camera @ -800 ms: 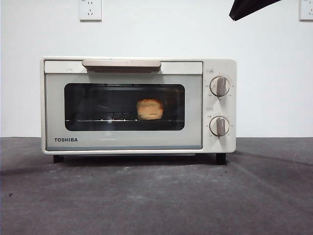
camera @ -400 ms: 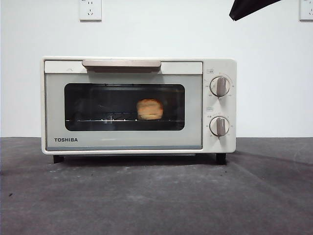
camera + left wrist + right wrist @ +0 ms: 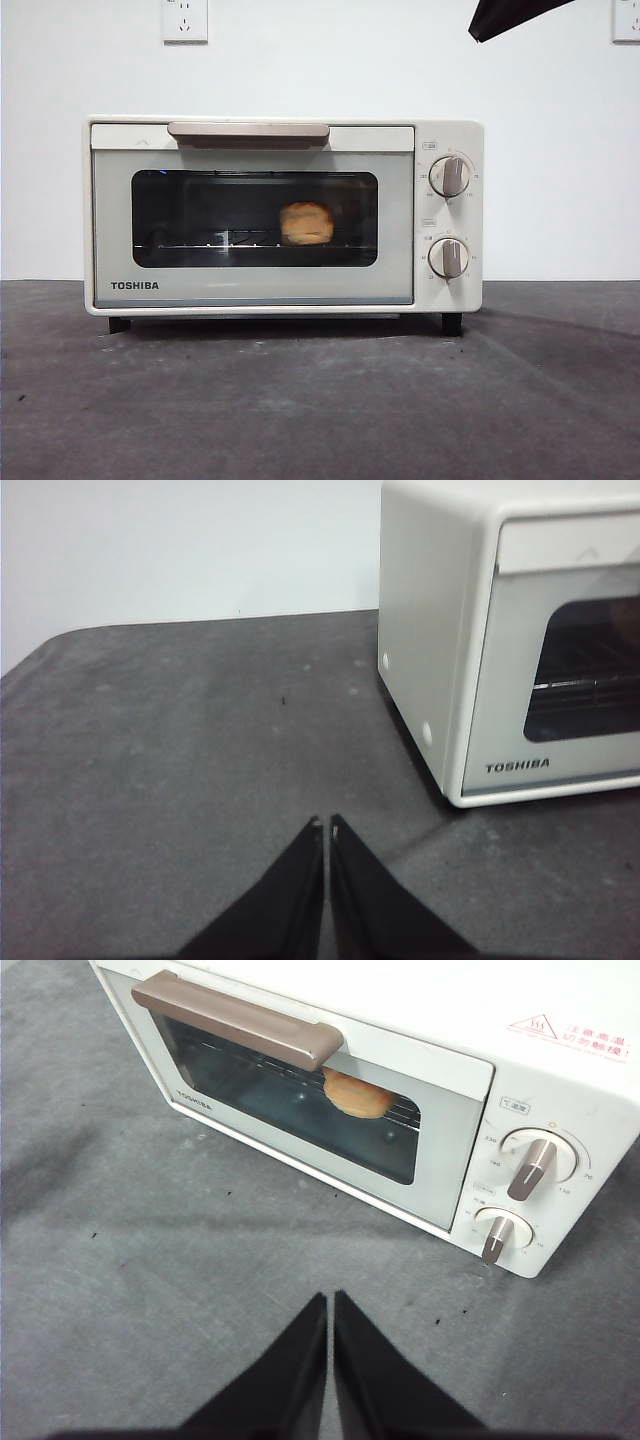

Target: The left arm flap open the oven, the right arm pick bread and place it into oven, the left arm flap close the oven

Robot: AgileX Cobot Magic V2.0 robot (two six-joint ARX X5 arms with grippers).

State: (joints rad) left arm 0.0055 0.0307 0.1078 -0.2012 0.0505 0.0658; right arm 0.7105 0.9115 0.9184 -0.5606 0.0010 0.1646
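Bread point(image 3: 306, 223) inside closed oven point(image 3: 283, 214), well apart from both grippers.

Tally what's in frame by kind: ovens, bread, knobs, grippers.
Ovens: 1, the oven, door shut.
Bread: 1, the bread inside on the rack.
Knobs: 2, upper knob and lower knob.
Grippers: 2, left gripper and right gripper, both shut, holding nothing, over the table clear of the oven.
Total: 6.
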